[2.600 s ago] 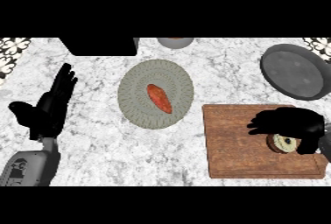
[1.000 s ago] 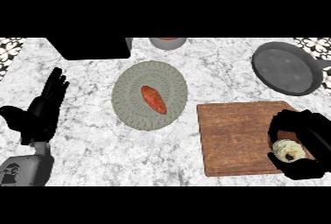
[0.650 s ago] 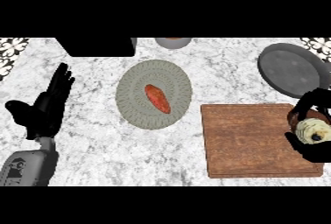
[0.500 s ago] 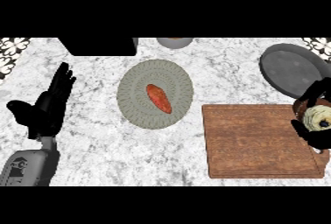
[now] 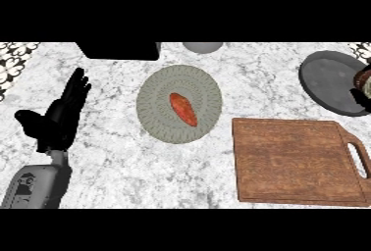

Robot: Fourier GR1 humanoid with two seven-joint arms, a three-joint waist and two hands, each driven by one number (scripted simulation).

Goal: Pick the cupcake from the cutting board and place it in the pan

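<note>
One view is all I have, the head view, looking steeply down on the marble counter [image 5: 123,162]. I count one cutting board [image 5: 293,162], brown wood with a handle slot at its right end, lying at the lower right with nothing on it. One dark grey pan [image 5: 330,81] sits above it near the upper right, very close to the board's top edge. One grey-green plate [image 5: 156,122] lies in the middle, carrying a single orange-red piece of food [image 5: 183,109]. At the top edge I see one black box-like object [image 5: 119,50] and, just right of it, one small grey round thing [image 5: 202,46], partly cut off.

Two hands show. The left hand [image 5: 58,120] rests open at the left, fingers straight and pointing up. Of the right hand [image 5: 361,94] only a black sliver shows at the right edge over the pan's rim; I cannot tell how it is set. A brown scrap there, the cupcake [image 5: 364,78], sits at the frame's edge above the pan, mostly out of view.
</note>
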